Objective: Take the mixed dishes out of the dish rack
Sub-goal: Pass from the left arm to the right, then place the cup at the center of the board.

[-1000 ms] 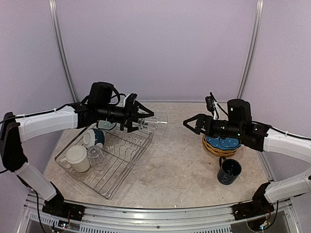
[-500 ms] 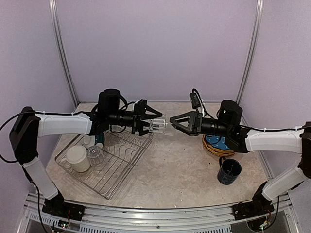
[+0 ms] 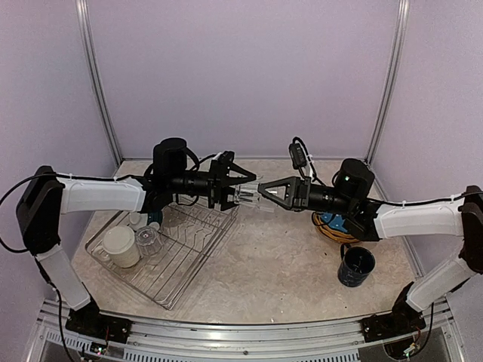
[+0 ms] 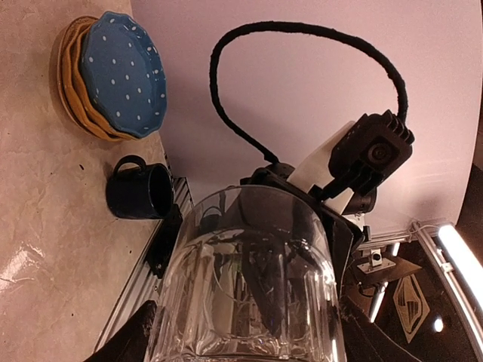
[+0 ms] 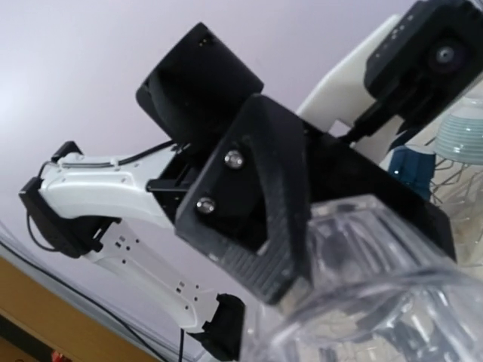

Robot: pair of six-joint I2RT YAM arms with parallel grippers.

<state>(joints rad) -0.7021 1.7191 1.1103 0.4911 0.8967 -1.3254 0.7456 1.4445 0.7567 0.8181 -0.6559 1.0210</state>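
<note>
above table [image 3: 287,260], left gripper [image 3: 240,190] (wide), right gripper [image 3: 264,187] (pinched) hold glass [image 4: 241,256].

Foreground: clear glass [image 4: 249,294]; beyond it, navy mug [image 4: 139,192] near blue-topped plate stack [image 4: 113,75] on table [image 4: 38,249].

Top view: even, diffuse overhead light, moderately bright. Soft, faint shadows fall on the surface [image 3: 279,264] beneath the arms and beside the dish rack [image 3: 202,262]. Focus is sharp throughout. The side rail [image 3: 96,83] bows slightly from wide-angle distortion.

Left wrist view: light strip [image 4: 462,264] at lower right is blown out. Wall [image 4: 302,90] is dusky pink. Specular streaks on the clear glass [image 4: 249,286]; a sheen patch on the surface at lower left.

Right wrist view: the clear glass at lower right is badly out of focus. The pale ribbed bowl [image 5: 464,132] behind is soft, and the background is hazy.
</note>
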